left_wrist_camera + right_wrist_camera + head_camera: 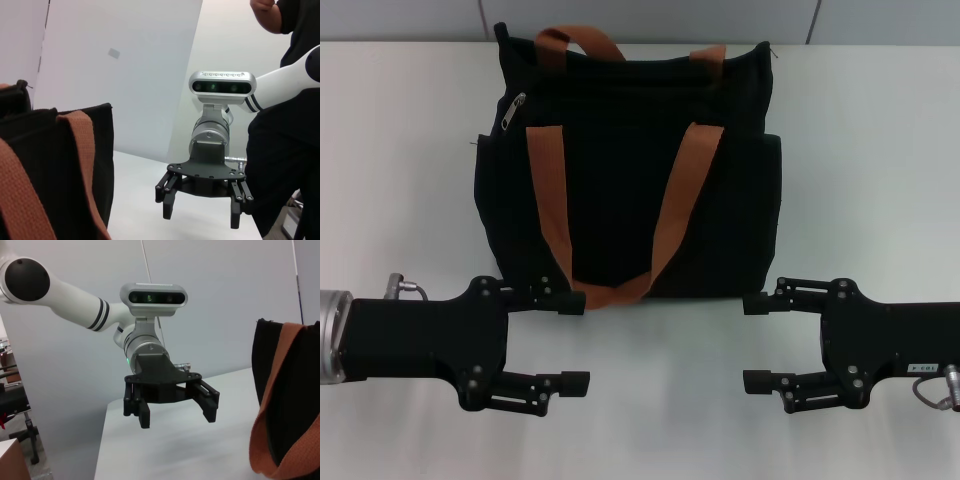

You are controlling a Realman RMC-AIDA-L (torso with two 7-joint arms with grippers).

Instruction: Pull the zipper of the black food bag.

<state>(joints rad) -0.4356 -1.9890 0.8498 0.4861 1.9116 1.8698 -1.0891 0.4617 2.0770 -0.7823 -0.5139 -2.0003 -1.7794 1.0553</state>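
The black food bag (620,180) stands on the white table, with an orange-brown strap handle (548,190) hanging down its front. The silver zipper (513,108) sits at the bag's top left corner, its pull tab hanging down. My left gripper (575,341) is open and empty, just in front of the bag's lower left corner. My right gripper (752,342) is open and empty, in front of the lower right corner. The left wrist view shows the bag (45,165) and the right gripper (201,215). The right wrist view shows the bag (272,390) and the left gripper (177,417).
The white table (870,150) reaches a grey wall behind the bag. A person in dark clothing (285,150) stands behind the right arm in the left wrist view.
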